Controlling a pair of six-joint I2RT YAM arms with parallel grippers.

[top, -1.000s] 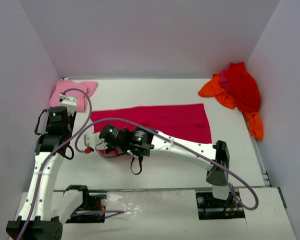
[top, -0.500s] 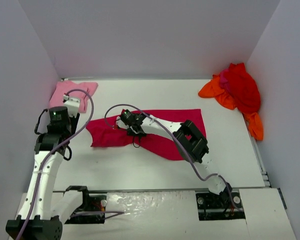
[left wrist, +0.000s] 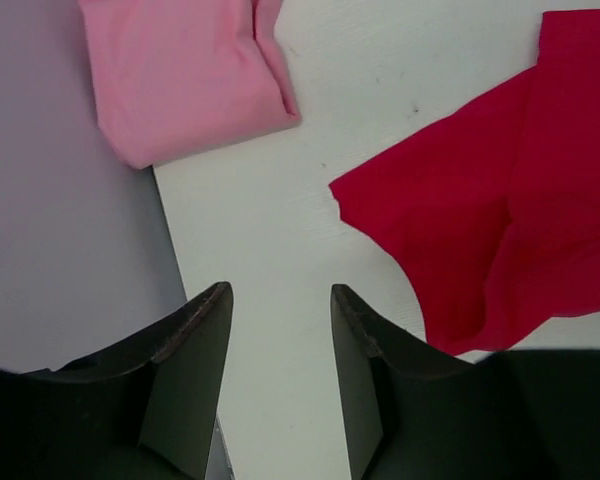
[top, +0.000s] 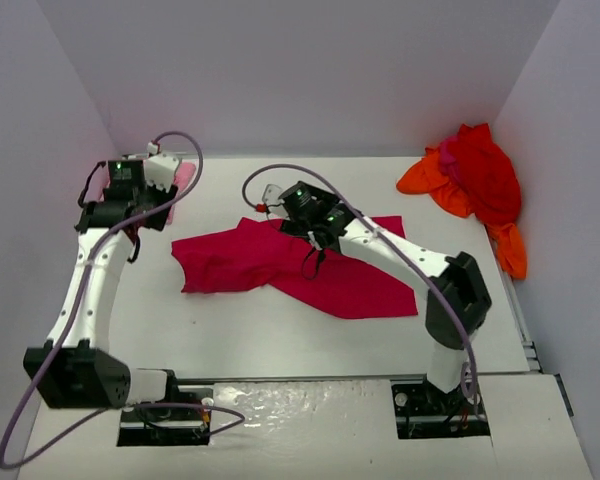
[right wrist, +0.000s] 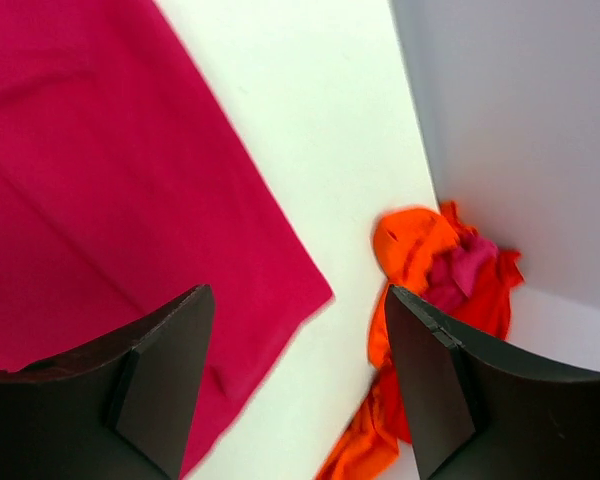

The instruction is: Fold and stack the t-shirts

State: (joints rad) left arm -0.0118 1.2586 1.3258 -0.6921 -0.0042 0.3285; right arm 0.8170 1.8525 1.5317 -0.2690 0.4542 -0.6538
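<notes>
Cloth wants flattening first, I'd say: the crimson-magenta shirt (top: 230,262) lies rumpled mid-frame on the table (top: 280,340); right hand (right wrist: 300,292) hangs over its edge, spread wide; left hand (left wrist: 280,295), spread too, hovers by the folded pink shirt (left wrist: 180,70) upper left; pinch matching corners, fold evenly (no dragging); red-and-orange heap (top: 475,185) sits upper right; no writing readable anywhere.

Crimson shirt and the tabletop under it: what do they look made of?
Crimson shirt: looks like thin matte woven or knit cloth, maybe cotton; it lies in soft folds, no sheen. Tabletop: seems a hard white matte board, painted or laminated, I cannot tell which; flat, with small dark specks.
</notes>
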